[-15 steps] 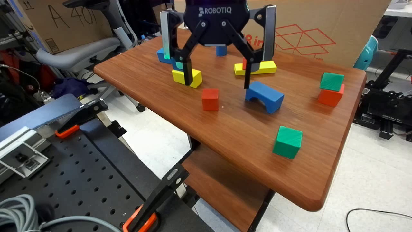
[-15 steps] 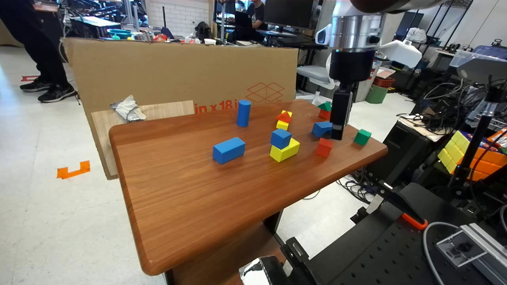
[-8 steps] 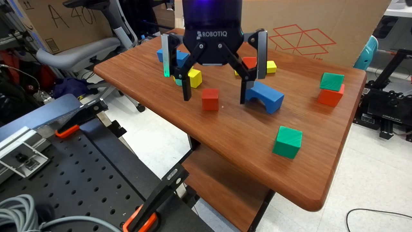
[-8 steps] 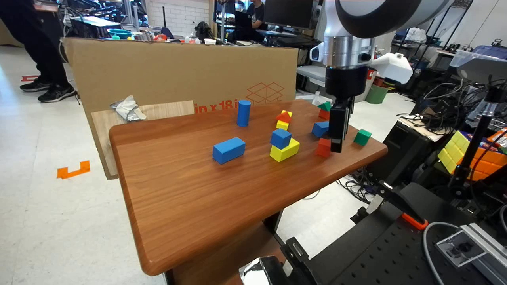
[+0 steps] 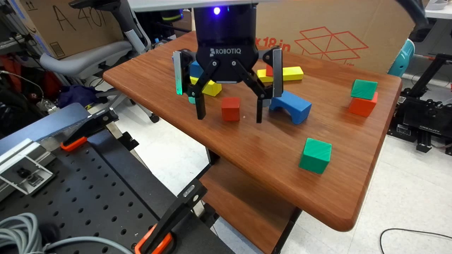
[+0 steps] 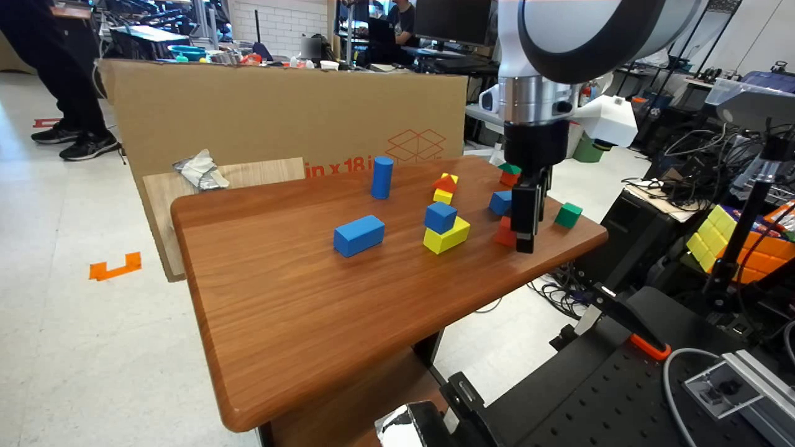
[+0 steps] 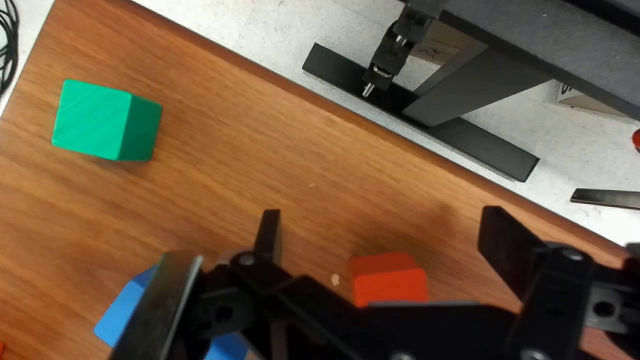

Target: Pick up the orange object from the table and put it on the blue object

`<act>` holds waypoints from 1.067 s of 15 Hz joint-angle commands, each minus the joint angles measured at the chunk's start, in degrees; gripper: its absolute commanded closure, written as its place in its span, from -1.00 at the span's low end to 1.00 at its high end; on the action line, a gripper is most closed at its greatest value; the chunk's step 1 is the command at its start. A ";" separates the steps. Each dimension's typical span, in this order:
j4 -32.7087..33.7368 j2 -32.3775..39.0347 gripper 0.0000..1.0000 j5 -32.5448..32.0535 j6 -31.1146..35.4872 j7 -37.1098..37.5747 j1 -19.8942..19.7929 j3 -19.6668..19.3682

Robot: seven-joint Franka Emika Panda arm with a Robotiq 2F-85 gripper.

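The orange-red cube (image 5: 230, 109) stands on the table in both exterior views (image 6: 504, 232). In the wrist view the cube (image 7: 392, 282) is partly covered by the gripper's body. My gripper (image 5: 230, 120) is open and empty, pointing down. Its fingertips are apart on either side of the cube, not touching it. In an exterior view the gripper (image 6: 525, 248) partly covers the cube. In the wrist view the cube lies off the line between the fingertips (image 7: 382, 215), away from the table edge. The tall upright blue block (image 6: 382, 177), which looks round, stands at the table's back; elsewhere it is hidden.
A blue arch block (image 5: 291, 106) stands close beside one finger. A green cube (image 5: 316, 155) is near the table edge. A blue block sits on a yellow block (image 6: 448, 237). A flat blue block (image 6: 359, 236), a yellow bar (image 5: 291, 73) and a green-on-red stack (image 5: 363, 102) stand around.
The gripper has come down and shifted slightly left in both exterior views, its fingers now on either side of the cube. It has stayed open. The blocks have not moved.
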 commanded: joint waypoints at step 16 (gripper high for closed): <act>3.42 -3.64 0.82 3.46 -2.85 4.63 0.03 3.02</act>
